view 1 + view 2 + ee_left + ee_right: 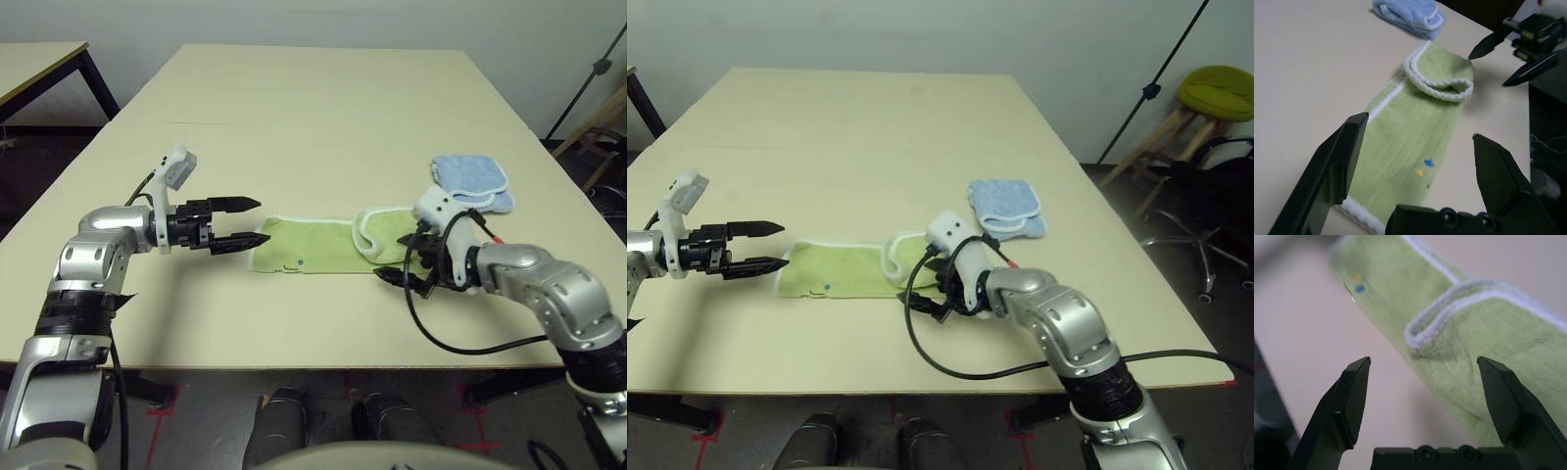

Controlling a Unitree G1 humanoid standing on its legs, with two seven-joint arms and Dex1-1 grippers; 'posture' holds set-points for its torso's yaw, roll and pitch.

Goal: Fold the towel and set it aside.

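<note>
Towel (318, 232) lies on table (294, 127) in a long strip, right end folded over leftward; final folding and setting aside remain. Left gripper (247, 224) and right gripper (394, 258) have fingers wide apart, holding nothing

Green white-edged towel (323, 245) flat on the table (294, 127), right end folded over itself.

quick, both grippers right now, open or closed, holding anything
Left gripper: open, empty.
Right gripper: open, empty, by the green towel's folded end.
</note>
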